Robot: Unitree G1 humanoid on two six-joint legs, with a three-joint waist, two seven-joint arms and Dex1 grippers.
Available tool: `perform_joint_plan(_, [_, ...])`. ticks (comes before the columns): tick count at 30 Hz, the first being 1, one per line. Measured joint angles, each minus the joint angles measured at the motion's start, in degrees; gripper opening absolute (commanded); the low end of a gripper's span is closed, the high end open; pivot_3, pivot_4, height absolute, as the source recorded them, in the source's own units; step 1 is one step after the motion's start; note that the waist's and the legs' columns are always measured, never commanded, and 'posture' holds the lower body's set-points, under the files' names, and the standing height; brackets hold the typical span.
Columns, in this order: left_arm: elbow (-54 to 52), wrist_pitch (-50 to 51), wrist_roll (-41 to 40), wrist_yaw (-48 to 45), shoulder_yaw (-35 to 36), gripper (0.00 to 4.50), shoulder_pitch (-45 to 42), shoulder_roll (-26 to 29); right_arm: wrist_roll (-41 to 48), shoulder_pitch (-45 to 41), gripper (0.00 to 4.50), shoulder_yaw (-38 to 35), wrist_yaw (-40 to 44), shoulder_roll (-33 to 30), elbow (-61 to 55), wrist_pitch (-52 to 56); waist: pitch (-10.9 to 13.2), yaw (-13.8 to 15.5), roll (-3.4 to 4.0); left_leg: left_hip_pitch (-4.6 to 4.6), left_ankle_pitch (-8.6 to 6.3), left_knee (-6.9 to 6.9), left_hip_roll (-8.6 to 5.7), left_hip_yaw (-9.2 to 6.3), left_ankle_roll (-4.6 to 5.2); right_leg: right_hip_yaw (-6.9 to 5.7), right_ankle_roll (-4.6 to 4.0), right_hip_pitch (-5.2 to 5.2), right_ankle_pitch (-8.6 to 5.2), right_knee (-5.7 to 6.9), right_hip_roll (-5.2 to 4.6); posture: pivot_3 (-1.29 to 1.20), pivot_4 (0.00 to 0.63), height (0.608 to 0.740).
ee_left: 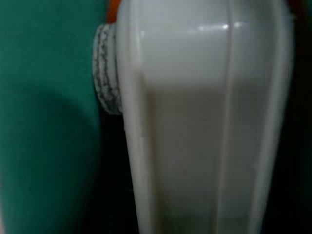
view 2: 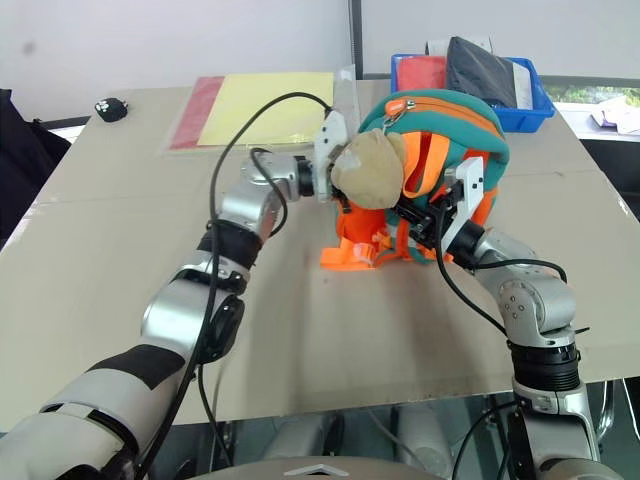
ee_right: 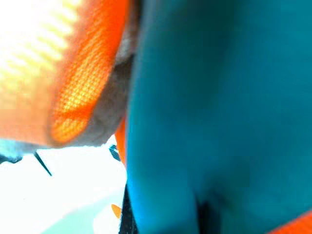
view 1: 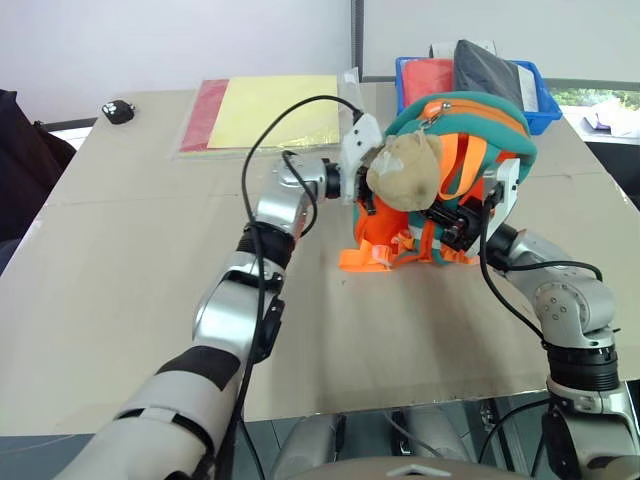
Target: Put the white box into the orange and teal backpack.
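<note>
We see the orange and teal backpack standing upright on the tan table, near its far side, with its tan plush ball hanging on the side that faces us and its orange straps trailing onto the table below.

Our left gripper reaches in level from the left, right beside the plush ball. It is nearly closed, clamped on the white box. In the left wrist view the box runs straight away from the camera as a smooth white case with rounded edges, and teal fabric of the backpack lies close alongside it. From the head views, we cannot make out the box. We cannot tell whether any part of it is already inside the bag.

Our right gripper comes in from the right, low at the front of the backpack, among the straps. Its fingers are fully closed; it seems to pinch backpack fabric, but we cannot make out the exact contact. The right wrist view shows teal and orange cloth pressed close.

Behind the backpack stands a blue bin with folded clothes. A yellow-and-red folder lies flat on the far left part of the table, and a small black object sits near the far left corner.
</note>
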Motion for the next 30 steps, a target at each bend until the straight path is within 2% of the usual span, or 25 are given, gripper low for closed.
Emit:
perform_joint_plan(1, [0.3,0.3,0.1,-0.1,0.0,2.05,-0.3,-0.1,-0.1,0.0,0.00,-0.1,-0.1,0.0,0.0,0.0,0.0,0.0,0.00,0.00,0.00,0.00,0.00,0.00,0.00,0.01,0.00,0.00,0.00,0.00,0.00,0.00,0.150,0.740])
perform_joint_plan(3, [0.1,2.0,0.1,-0.9,0.2,2.75,-0.4,0.2,-0.1,0.4,0.00,-0.1,0.0,0.1,-0.3,0.0,0.0,-0.1,0.00,0.01,0.00,-0.01,0.00,-0.01,0.00,0.01,0.00,-0.01,0.00,0.02,0.00,0.00,0.150,0.740])
perform_joint_plan(7, [-3.5,3.0,0.4,-0.7,0.4,4.43,1.0,3.4,0.1,1.4,0.00,0.3,0.1,0.5,-1.7,0.0,0.0,-0.1,0.00,-0.01,0.00,-0.02,-0.01,-0.01,0.00,0.08,0.00,-0.11,0.00,0.05,0.01,0.00,0.150,0.740])
perform_joint_plan(11, [-13.8,9.9,-1.3,-1.5,0.7,4.43,3.5,7.1,0.1,1.5,0.00,0.5,0.3,0.5,-1.8,-0.1,0.0,-0.3,0.00,-0.05,0.00,-0.04,-0.02,-0.02,0.00,0.22,0.00,-0.29,0.00,0.26,0.03,0.00,0.150,0.740])
perform_joint_plan(15, [-27.8,24.5,-8.9,-2.0,5.3,4.43,5.5,13.7,-0.3,0.8,0.00,0.4,0.4,0.4,-0.5,-1.0,0.0,-0.7,0.00,0.00,0.00,-0.06,-0.02,-0.04,0.00,0.32,0.00,-0.33,0.00,0.33,0.06,0.00,0.150,0.740])
perform_joint_plan(19, [-41.9,45.7,-22.5,2.2,16.0,4.43,7.2,20.6,-0.8,0.4,0.00,0.7,0.6,0.4,0.9,-1.2,0.0,-1.2,0.02,0.04,0.00,-0.04,-0.04,-0.11,0.00,0.30,0.00,-0.32,0.00,0.32,0.05,0.00,0.150,0.740])
perform_joint_plan(20, [-47.7,52.1,-27.7,2.4,18.5,4.43,10.5,22.9,-0.9,0.4,0.00,1.0,0.7,0.4,1.1,-1.3,-0.1,-1.2,0.08,0.16,0.00,-0.06,-0.08,-0.12,0.00,0.34,0.00,-0.24,0.00,0.35,0.03,0.00,0.150,0.740])
perform_joint_plan(23, [-51.9,56.7,-31.3,4.5,19.4,4.43,14.7,22.7,-1.0,0.3,0.00,1.4,0.9,0.6,1.4,-1.7,-0.1,-0.8,0.07,0.14,0.00,-0.02,-0.15,-0.24,-0.01,0.32,0.00,-0.19,0.00,0.29,0.03,0.00,0.150,0.740])
perform_joint_plan(27, [-60.1,63.1,-37.4,12.9,18.2,4.43,18.0,15.1,-1.4,0.2,0.00,1.6,1.1,0.8,2.1,-2.2,-0.1,0.0,0.02,0.13,0.00,0.04,-0.19,-0.25,0.00,0.32,0.00,-0.12,0.00,0.26,0.00,0.00,0.150,0.740])
perform_joint_plan(30, [-61.6,64.2,-37.3,20.5,16.5,4.43,17.8,9.8,-1.5,0.1,0.00,1.8,1.2,0.8,2.1,-2.2,-0.1,0.0,0.01,0.15,0.00,0.03,-0.20,-0.20,0.00,0.36,0.00,-0.11,0.00,0.26,0.00,0.00,0.150,0.740])
